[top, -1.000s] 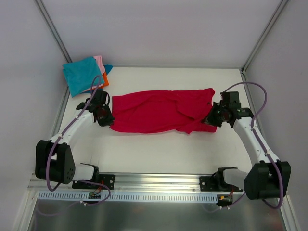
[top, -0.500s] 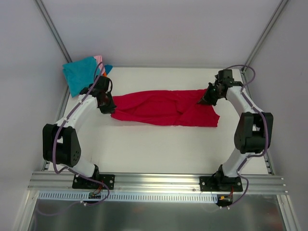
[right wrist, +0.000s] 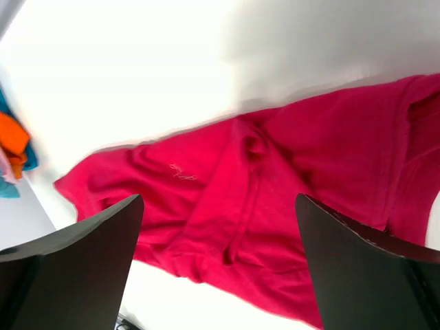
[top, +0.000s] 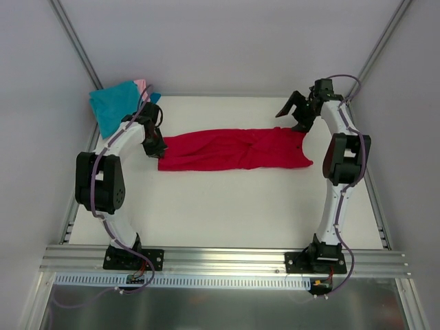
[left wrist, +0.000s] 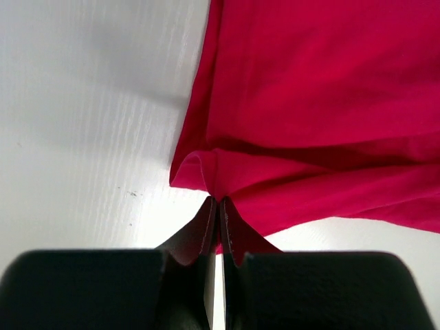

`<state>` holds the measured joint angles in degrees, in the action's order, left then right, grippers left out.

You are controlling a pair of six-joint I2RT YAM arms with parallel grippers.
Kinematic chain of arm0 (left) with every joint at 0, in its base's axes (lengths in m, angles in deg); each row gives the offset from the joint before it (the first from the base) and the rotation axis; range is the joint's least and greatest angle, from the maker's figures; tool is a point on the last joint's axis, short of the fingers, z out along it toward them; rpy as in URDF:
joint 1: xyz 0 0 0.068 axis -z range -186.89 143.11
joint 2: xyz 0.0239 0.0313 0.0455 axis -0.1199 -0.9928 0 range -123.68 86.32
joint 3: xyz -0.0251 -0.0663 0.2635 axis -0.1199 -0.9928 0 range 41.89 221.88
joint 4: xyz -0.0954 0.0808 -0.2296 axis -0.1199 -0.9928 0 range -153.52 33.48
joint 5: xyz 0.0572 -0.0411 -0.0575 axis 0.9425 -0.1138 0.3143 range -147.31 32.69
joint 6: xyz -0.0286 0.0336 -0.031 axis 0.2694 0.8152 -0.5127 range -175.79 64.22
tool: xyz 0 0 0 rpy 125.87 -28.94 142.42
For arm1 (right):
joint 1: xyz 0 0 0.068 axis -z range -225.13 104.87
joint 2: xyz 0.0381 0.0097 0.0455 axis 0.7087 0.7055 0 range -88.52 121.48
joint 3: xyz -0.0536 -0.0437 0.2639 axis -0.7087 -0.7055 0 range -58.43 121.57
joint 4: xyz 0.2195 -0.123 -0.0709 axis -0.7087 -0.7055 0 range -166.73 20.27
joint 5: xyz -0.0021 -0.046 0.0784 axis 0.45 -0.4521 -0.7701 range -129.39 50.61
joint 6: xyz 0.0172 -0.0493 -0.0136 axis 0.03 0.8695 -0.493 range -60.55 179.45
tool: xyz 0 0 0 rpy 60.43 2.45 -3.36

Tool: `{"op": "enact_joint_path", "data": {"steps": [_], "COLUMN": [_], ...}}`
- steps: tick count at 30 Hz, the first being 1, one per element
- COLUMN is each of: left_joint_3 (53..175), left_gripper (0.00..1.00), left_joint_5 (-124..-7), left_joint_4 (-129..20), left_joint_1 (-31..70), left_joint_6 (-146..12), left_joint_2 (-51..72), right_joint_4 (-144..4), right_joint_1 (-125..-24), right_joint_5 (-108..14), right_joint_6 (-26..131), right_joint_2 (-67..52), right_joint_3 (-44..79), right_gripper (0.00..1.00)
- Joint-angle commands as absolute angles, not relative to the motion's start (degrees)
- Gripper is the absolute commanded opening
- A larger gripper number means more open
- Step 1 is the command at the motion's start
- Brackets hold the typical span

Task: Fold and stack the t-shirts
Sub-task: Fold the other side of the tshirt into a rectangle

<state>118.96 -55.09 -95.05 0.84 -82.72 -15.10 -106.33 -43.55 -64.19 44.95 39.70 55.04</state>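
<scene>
Red t-shirt (top: 234, 149) lies stretched as a long band across the middle of the white tabletop (top: 227, 213), running left to right, w/ folds and creases along its length.

My left gripper (top: 155, 146) sits at the shirt's left end. Jaws clenched: wrist view shows both fingers pressed together w/ a pinch of red cloth (left wrist: 289, 137) bunched right at the tips. Cloth edge curls under beside the pinch point.

My right gripper (top: 295, 113) hangs above the tabletop, just past the shirt's far right corner. Jaws released, spread wide; nothing between them. Right wrist view looks down between the two dark fingers (right wrist: 75, 268) onto the red shirt (right wrist: 275, 206) below, apart from it.

Stack of other t-shirts (top: 118, 106) sits at the far left corner of the tabletop: teal on top, pink and orange edges showing beneath. Stack is near the left arm but separate from the red shirt. Orange and teal corner (right wrist: 12, 155) also visible at left edge of right wrist view.
</scene>
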Motion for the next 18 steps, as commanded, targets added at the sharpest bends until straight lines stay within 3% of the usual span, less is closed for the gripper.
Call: {"op": "enact_joint_path", "data": {"steps": [1,18], "left_joint_3": [121.86,133.81], "left_gripper": [0.01,0.01], "left_joint_5": [-53.36,-53.45], "left_joint_4": [-96.96,-100.64], "left_joint_1": [-0.38,-1.7], "left_joint_6": [-81.8,-81.36], "left_joint_2": [-15.98,-23.01], "right_joint_4": [-110.6,-100.93], "right_joint_1": [-43.2,-43.02], "right_joint_5": [-64.88,-66.55], "right_joint_6": [45.21,46.18], "right_joint_2": [41.56,12.21], "right_joint_3": [57.24,22.7], "right_gripper": [0.99,0.99]}}
